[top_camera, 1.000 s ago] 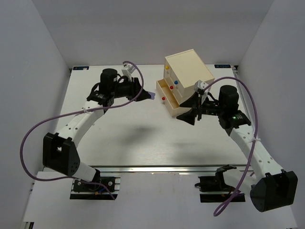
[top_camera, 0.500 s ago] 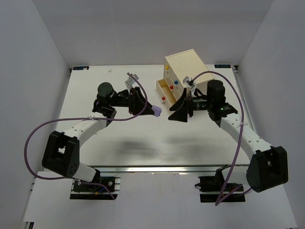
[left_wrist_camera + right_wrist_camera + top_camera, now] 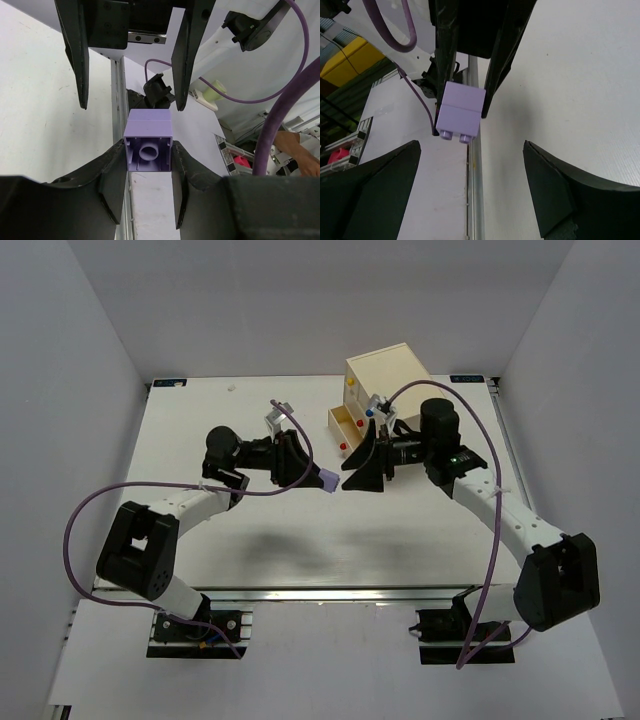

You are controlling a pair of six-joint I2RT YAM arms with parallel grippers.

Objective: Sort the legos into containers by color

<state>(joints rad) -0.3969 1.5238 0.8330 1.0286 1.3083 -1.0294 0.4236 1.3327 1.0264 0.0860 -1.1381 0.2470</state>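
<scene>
Centre of the overhead view: the left gripper (image 3: pixel 319 478) clamps a purple lego (image 3: pixel 328 480) by its sides, hollow underside towards its own wrist camera. The right gripper (image 3: pixel 357 473) faces it from just beside, jaws spread wide and empty. The cream chest (image 3: pixel 395 375) stands upper right, one drawer (image 3: pixel 345 428) pulled out.

A white table (image 3: pixel 400 540) fills the middle of the top view, with plain white walls (image 3: pixel 90 330) on three sides and a silver rail (image 3: pixel 330 592) along its lower edge. A tiny white speck (image 3: pixel 231 388) lies near its upper-left corner.
</scene>
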